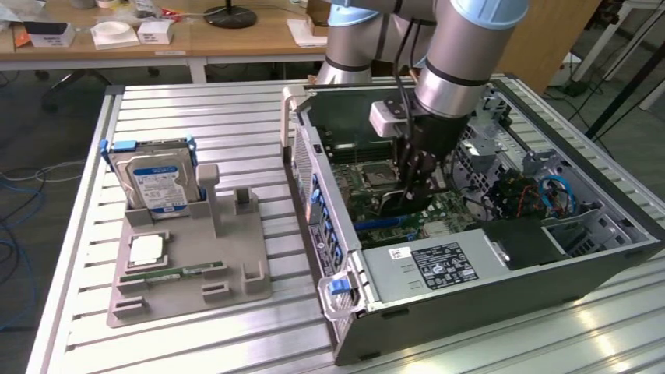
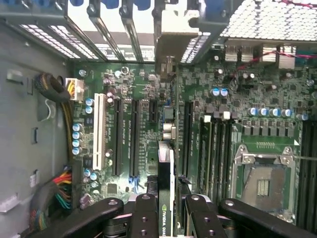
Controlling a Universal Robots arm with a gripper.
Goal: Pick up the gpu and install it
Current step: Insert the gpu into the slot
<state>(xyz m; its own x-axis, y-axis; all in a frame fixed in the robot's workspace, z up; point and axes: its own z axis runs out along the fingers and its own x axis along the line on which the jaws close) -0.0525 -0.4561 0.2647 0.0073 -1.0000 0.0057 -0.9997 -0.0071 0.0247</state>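
**Graphics card held over open computer**

The hand (image 2: 166, 218) is clamped on the gpu (image 2: 165, 196), held edge-on inside the open computer case (image 1: 499, 300), just above the motherboard (image 2: 138, 124). The card's long axis runs along the expansion slots (image 2: 118, 136) below the hand. Case walls stand close around the hand.

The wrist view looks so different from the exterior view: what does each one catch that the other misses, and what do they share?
The wrist view alone shows the gpu edge-on between the gripper's fingers, above the long dark card slots, plus the white slot. The exterior view alone shows the grey holder on the slatted table, with the hard drive, and the power supply. Both show the green motherboard and the gripper inside the case.
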